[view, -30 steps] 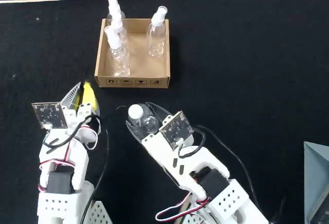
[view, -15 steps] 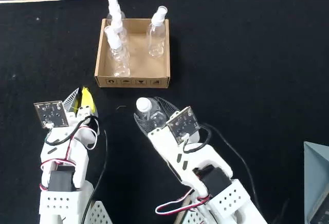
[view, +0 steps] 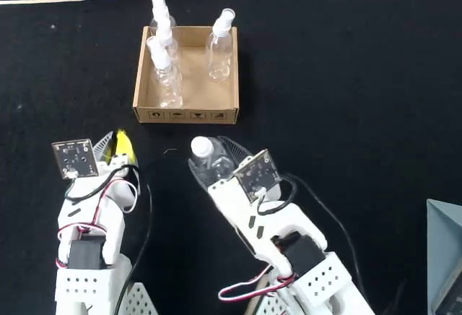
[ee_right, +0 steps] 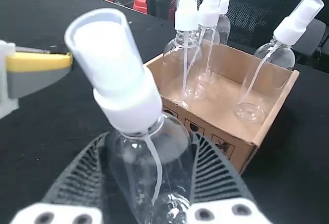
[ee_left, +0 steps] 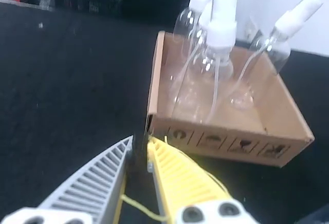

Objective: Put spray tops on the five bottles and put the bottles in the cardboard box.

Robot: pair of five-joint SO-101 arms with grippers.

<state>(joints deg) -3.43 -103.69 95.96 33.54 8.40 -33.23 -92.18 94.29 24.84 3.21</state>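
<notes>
Between the ribbed jaws of the right gripper we have the last bottle, clamped round its clear body and leaning a little, with its spray top already on. It sits above the table, just short of the front wall of the box and off toward that wall's right end.

The left gripper sits closed with nothing in it, near the box's front left corner and apart from the bottle.

Inside the box four capped bottles stand upright: three bunched along one side wall and one alone by the other. Bare cardboard floor shows between them and along the front.

As we judge it, the step in hand is boxing this fifth bottle. To do it well we should:
- lift until the base clears the front wall before moving forward
- bring the bottle upright on the way
- aim for the bare floor between the trio and the lone bottle
- keep the jaws off the neighbouring spray tops, which stand tall and look easy to tip
- let go only once the base rests on the cardboard, then draw straight up
</notes>
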